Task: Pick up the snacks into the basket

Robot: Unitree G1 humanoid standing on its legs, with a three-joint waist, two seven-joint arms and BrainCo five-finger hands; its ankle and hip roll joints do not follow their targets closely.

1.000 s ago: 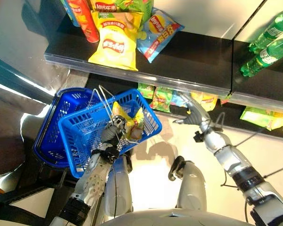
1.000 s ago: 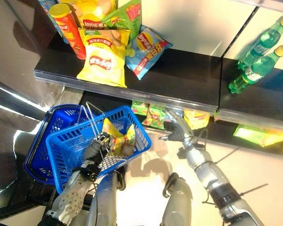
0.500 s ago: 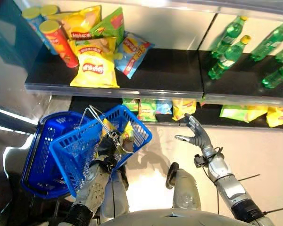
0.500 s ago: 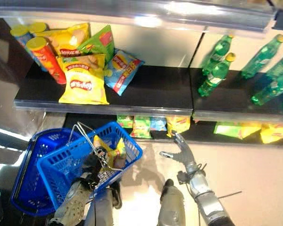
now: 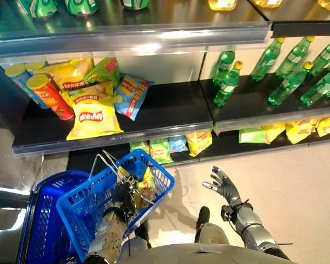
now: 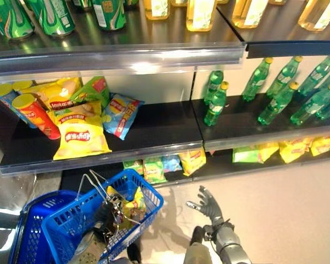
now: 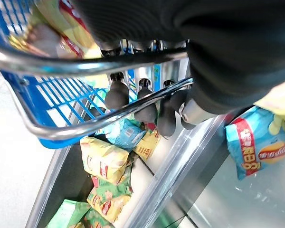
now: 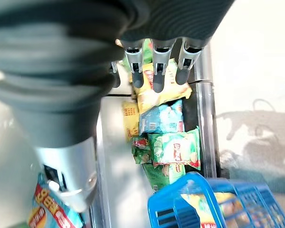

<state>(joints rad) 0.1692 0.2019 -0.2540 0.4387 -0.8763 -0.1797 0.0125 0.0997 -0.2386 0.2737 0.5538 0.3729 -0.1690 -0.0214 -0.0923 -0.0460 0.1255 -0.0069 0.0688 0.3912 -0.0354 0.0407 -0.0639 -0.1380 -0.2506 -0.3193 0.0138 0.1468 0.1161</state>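
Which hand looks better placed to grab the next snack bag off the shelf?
Probably the right hand: it is open, holds nothing and hangs near the low shelf's snack bags. The left hand is shut on the handles of the blue basket.

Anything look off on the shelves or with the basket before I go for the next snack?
The basket hangs tilted from the left robot hand, its open side tipped toward the shelves, with a yellow snack bag near the raised rim. On the middle shelf the chip bags lie in a loose, overlapping heap. The right robot hand is open, holding nothing.
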